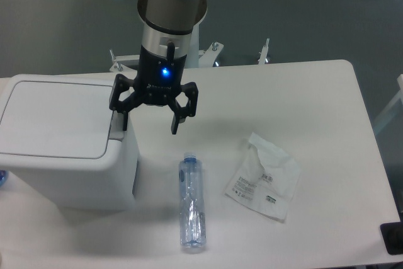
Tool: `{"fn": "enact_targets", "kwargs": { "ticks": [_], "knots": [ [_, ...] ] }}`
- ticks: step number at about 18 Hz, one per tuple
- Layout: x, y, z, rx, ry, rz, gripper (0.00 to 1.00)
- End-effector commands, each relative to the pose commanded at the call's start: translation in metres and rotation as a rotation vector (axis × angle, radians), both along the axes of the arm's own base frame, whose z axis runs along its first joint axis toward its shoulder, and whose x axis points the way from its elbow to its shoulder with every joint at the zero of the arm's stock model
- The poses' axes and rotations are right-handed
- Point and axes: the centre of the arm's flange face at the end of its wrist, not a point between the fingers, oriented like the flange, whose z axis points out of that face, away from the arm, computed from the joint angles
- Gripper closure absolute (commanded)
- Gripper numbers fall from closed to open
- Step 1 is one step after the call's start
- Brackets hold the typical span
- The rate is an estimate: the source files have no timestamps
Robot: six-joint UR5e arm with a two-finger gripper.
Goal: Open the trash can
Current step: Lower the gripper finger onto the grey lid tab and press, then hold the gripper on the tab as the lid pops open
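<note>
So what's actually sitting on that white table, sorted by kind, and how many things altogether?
Trash can: 1, white, lid shut
Plastic bottle: 1, clear, lying on its side
Crumpled packet: 1, white with printed labels
Total: 3 things on the table, not counting the bits at the picture's edges

Black claw (150, 123) — blue light.
</note>
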Motion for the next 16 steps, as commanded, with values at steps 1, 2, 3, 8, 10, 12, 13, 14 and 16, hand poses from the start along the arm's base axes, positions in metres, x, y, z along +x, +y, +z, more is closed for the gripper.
{"fn": "enact_targets", "kwargs": {
  "ticks": [1, 2, 3, 8, 10, 12, 13, 14, 16],
  "knots": [
    [0.000, 0.000, 0.000, 0.000, 0.000, 0.000, 0.00],
    [0.000, 0.000, 0.000, 0.000, 0.000, 0.000, 0.00],
    [0.000, 0.000, 0.000, 0.000, 0.000, 0.000, 0.00],
    [0.000, 0.000, -0.001, -0.001, -0.008, 0.012, 0.00],
    [0.000, 0.000, 0.000, 0.000, -0.011, 0.018, 0.00],
    [-0.001, 0.001, 0.011, 0.016, 0.003, 0.018, 0.00],
    [-0.002, 0.001, 0.021, 0.029, 0.019, 0.019, 0.00],
    [-0.003, 0.001, 0.032, 0.045, 0.031, 0.019, 0.00],
    [-0.009, 0.002, 0.055, 0.078, 0.065, 0.017, 0.00]
  ]
}}
